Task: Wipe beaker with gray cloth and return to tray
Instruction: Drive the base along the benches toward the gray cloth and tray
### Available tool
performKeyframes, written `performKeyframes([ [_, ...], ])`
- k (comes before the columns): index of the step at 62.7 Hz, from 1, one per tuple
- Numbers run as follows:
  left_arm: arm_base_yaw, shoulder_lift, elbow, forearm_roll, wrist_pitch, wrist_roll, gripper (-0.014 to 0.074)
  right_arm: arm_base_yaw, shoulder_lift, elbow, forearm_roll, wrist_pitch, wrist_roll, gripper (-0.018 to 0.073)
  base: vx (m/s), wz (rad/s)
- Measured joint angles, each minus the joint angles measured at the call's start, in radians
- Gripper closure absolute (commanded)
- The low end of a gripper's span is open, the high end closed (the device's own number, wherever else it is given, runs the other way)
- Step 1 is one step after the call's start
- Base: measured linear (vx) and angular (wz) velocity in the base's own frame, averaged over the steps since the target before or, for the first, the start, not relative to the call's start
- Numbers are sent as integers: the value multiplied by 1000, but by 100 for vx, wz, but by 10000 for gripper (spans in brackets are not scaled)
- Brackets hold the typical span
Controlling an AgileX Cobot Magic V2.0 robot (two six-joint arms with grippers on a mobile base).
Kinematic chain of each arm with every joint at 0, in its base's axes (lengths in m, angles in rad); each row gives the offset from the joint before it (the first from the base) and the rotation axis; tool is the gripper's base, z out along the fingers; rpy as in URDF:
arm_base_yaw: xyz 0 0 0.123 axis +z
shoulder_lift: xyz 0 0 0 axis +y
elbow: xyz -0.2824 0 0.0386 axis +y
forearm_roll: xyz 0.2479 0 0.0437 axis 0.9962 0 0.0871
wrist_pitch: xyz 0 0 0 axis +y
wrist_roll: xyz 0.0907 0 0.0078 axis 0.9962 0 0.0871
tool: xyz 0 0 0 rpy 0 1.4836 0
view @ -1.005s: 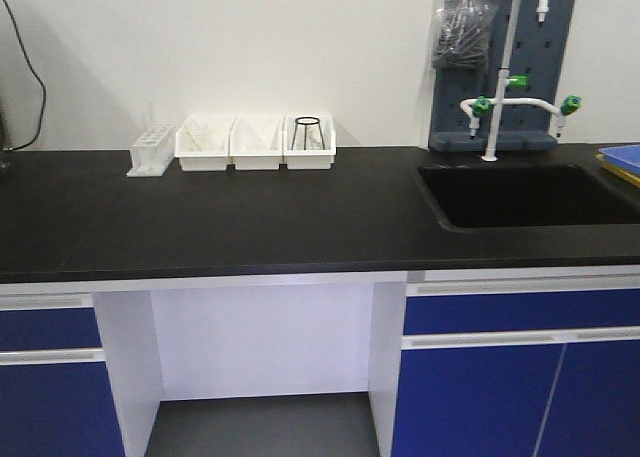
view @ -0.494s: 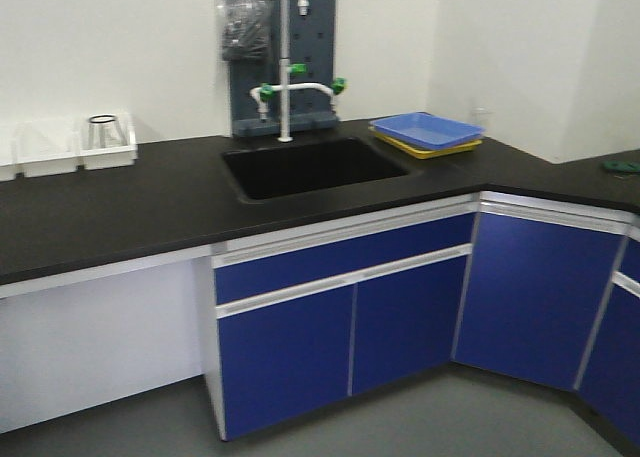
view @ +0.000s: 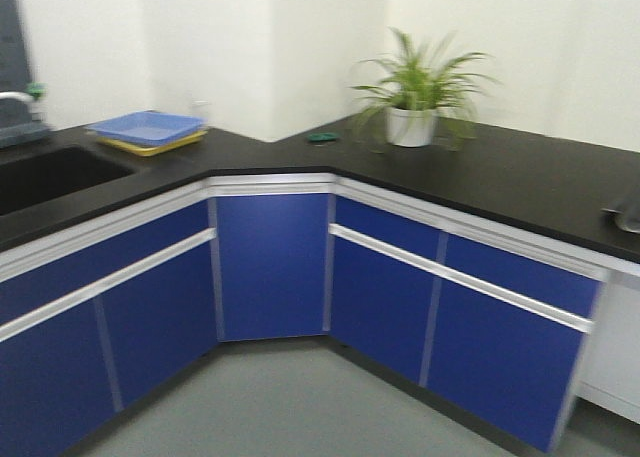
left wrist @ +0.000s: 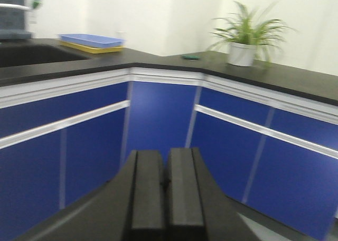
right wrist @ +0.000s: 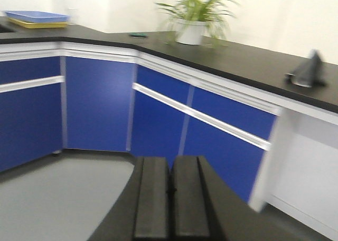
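Note:
A dark gray cloth (right wrist: 307,72) lies bunched on the black counter at the far right of the right wrist view. A gray shape (view: 626,215), cut by the right edge of the front view, sits on the same counter; I cannot tell what it is. The beaker and the metal tray are out of view. My left gripper (left wrist: 165,157) is shut and empty, held in the air facing the blue cabinets. My right gripper (right wrist: 170,161) is also shut and empty, above the gray floor and far from the cloth.
An L-shaped black counter (view: 520,177) runs over blue cabinets (view: 270,267). A potted plant (view: 412,117) stands on it, with a small green object (view: 322,137) near the corner. A blue tray stacked on a yellow one (view: 145,129) sits beside the sink (view: 40,172).
The front view has swung to the right. The white bins and most of the faucet have left the view; the plant and the right-hand counter have come in.

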Motion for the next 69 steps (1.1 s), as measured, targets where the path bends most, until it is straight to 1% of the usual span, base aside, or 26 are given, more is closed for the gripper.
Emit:
performKeyframes([
  [31,0,0,0,0,0,0,603,0,0,0,0,0,0,570,3,-62],
  [53,0,0,0,0,0,0,603,0,0,0,0,0,0,570,12,-46],
  [69,0,0,0,0,0,0,603,0,0,0,0,0,0,570,18,-32],
])
